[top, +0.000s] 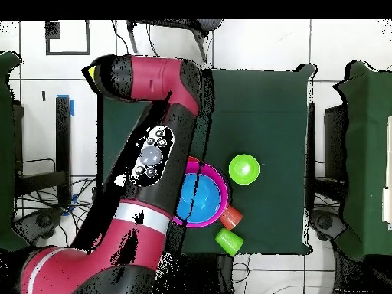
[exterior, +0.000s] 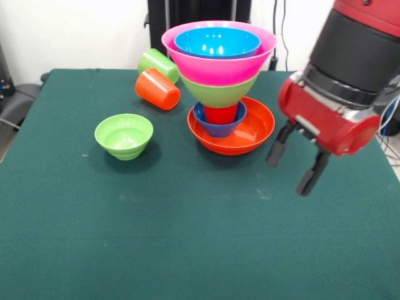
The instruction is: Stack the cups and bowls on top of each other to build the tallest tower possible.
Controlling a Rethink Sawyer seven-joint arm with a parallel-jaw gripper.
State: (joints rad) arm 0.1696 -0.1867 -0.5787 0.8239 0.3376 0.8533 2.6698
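The tower stands at the table's far middle. Its base is the wide orange bowl (exterior: 257, 128). On it sit the small dark blue bowl (exterior: 215, 129), a red cup (exterior: 220, 114), the large green bowl (exterior: 219, 94), the huge pink bowl (exterior: 219, 67) and the large blue bowl (exterior: 217, 42). The small green bowl (exterior: 124, 135) stands alone to the left. An orange cup (exterior: 157, 89) and a light green cup (exterior: 158, 64) lie on their sides behind it. My gripper (exterior: 294, 165) hangs open and empty, right of the tower and above the table. The yellow cup is out of view.
The green table cloth (exterior: 187, 237) runs to the near edge. In the overhead view my arm (top: 164, 92) covers the tower's left part. The blue bowl (top: 200, 197), small green bowl (top: 243, 169), orange cup (top: 231, 218) and light green cup (top: 229, 242) show.
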